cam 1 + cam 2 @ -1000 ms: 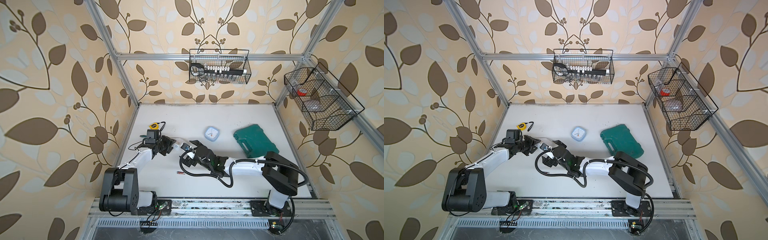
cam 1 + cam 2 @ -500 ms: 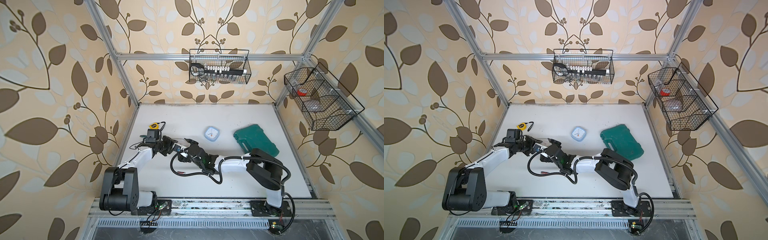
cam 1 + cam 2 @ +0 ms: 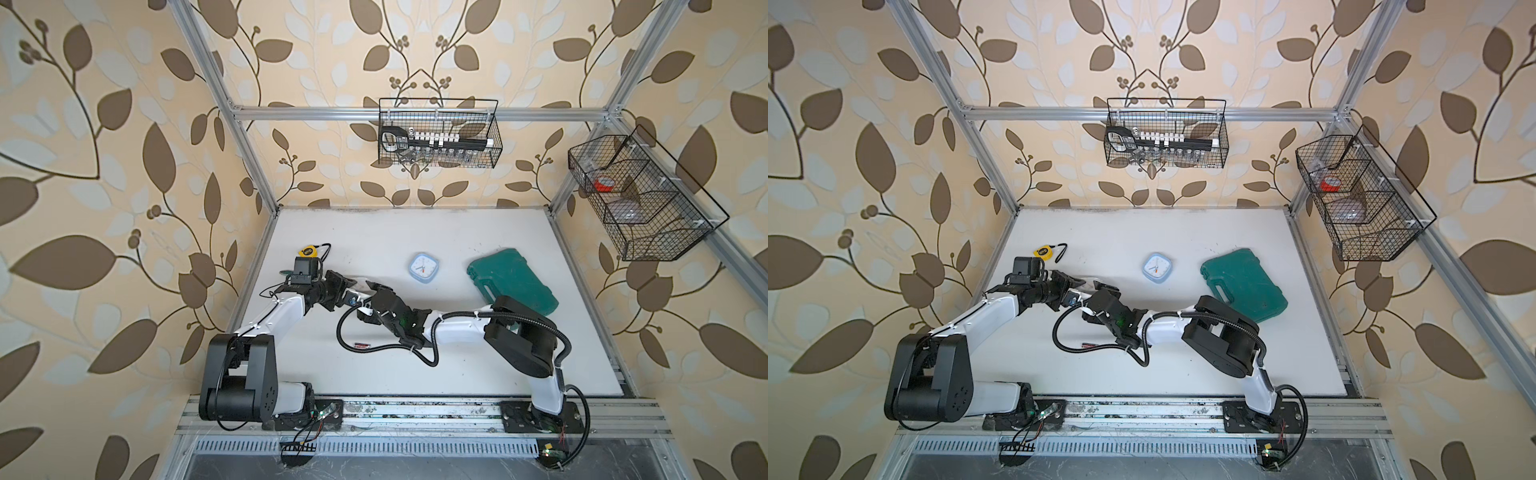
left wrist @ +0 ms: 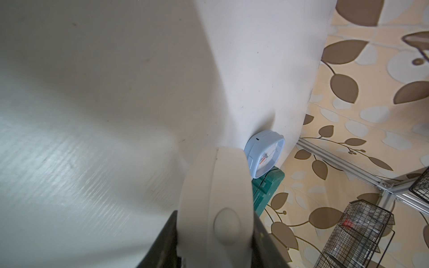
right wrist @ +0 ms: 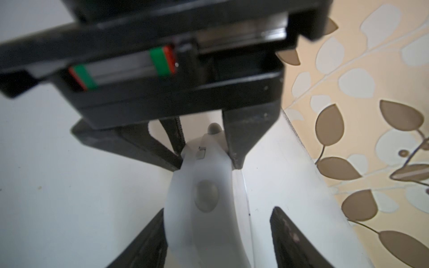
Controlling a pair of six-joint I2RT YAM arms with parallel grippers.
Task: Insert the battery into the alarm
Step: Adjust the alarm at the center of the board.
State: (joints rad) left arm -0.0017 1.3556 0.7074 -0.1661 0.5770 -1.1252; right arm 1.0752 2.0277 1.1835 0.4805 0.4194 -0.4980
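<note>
Alarm (image 5: 185, 232): white rounded body with a grey button (image 5: 205, 196), taken to be the task's item since both arms attend it. It is held off the table (image 3: 415, 232), lengthwise between the two grippers. No battery slot shows in any view.

Left gripper (image 5: 209, 162): clamped narrow on the far end of the alarm, which fills the space between its fingers in the left wrist view.

Right gripper (image 5: 218, 208): jaws half-wide, astride the near end of the alarm. One finger (image 5: 151, 236) looks to be against its edge. The other stands clear, with table showing between. No grip yet.

Battery (image 3: 362, 344): small dark red stick, flat on the table, on the near side of the right gripper beside that arm's cable loop (image 3: 345, 336), well apart from both grippers. Too small to tell whether it is one or two.

Clock (image 4: 264, 153): blue, ahead of the left gripper's fingertips, well apart, with a green box (image 4: 267, 188) just beyond it. Not in play.

Step in hand, as judged: a second hold on the alarm, for a handover or to open it.

Handling notes:
- Centre the alarm between the right fingers before squeezing, so the clear finger does not push it askew in the left clamp.
- Stay off the button.
- Release the left clamp only once both right pads are seated.

Battery untouched; insertion lies wholly ahead.
</note>
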